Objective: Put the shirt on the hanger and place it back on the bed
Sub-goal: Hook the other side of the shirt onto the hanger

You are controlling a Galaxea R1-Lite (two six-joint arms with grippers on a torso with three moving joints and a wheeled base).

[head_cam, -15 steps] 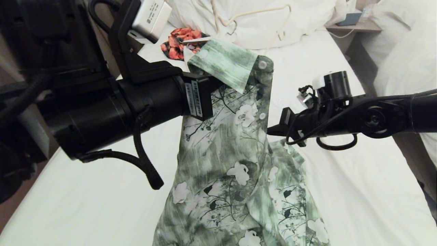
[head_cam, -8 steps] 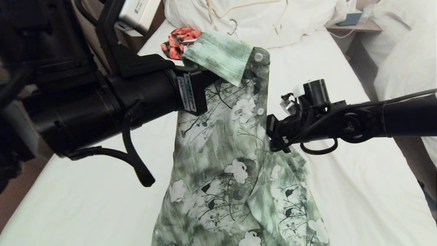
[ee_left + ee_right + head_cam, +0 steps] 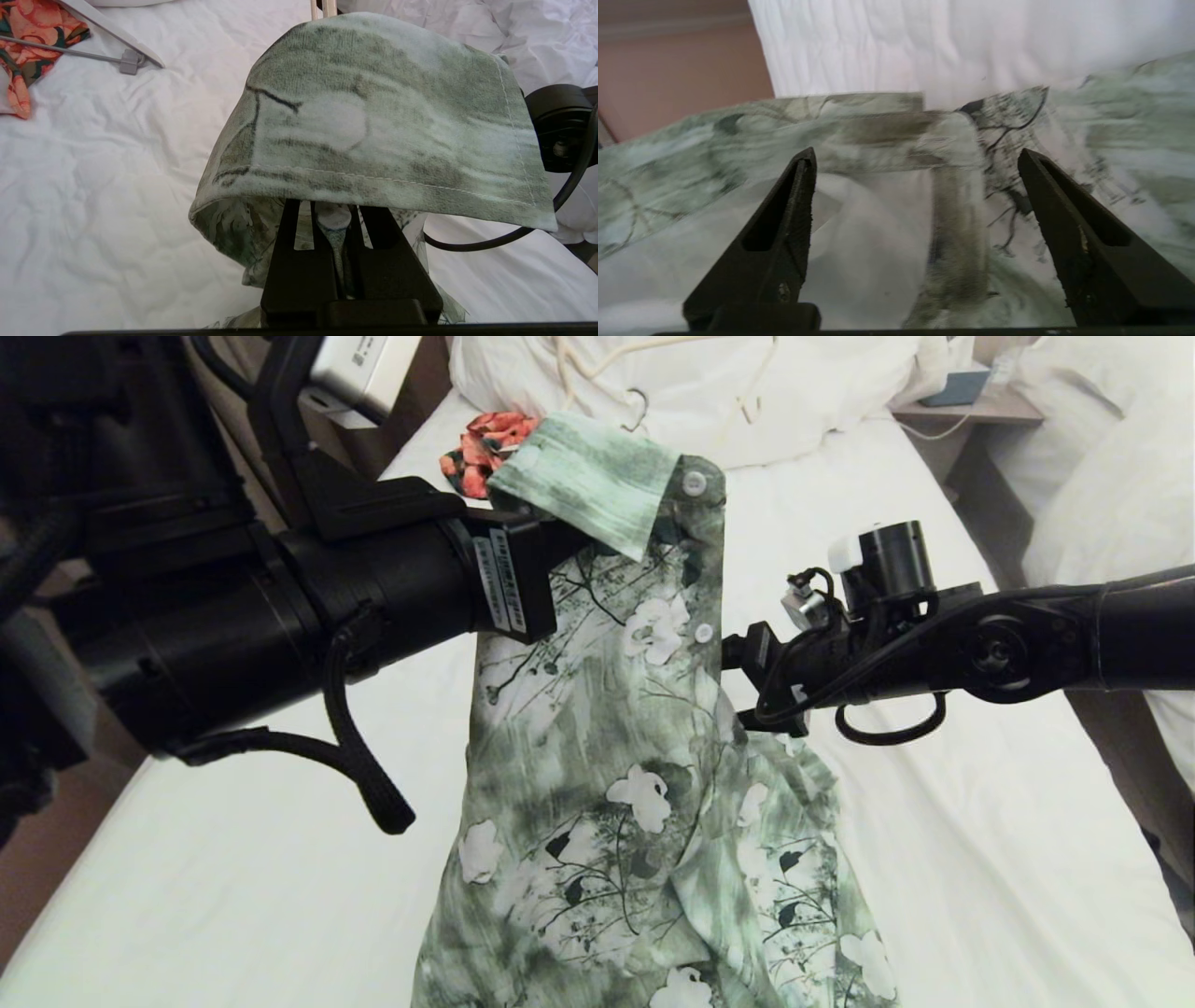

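Between the left gripper's [image 3: 343, 261] two black fingers [image 3: 299, 270], pressed together, a fold of the green-and-white floral short-sleeved shirt [image 3: 607, 728] is pinched just under the collar, which flops over the fingertips like a hood. That high pinch reads as deliberate: it lifts the neck clear of the bed, so the body of the shirt hangs down and trails toward the bed's near edge, opening the placket side for the other arm.

The right gripper [image 3: 920, 196] faces that open front edge with its fingers [image 3: 784, 219] spread wide and nothing between them, the cloth lying just beyond the tips. From the head view it sits beside the button strip, probably ready for a fresh hold that would spread the neck opening.

The thin cream wire-like hanger [image 3: 597, 364] lies well apart, up on the bulky white pillows [image 3: 822, 401] at the head of the bed, not yet brought to the shirt. An orange-red floral garment [image 3: 485, 443] lies near the head-end left corner, with a thicker white hanger [image 3: 112, 32] beside it.

The large bed [image 3: 980, 859] carries a plain white wrinkled sheet. Past its right edge stands a small bedside shelf [image 3: 971, 406], then a neighbouring bed heaped with white duvet [image 3: 1111, 476]; a brownish floor shows off the left edge.
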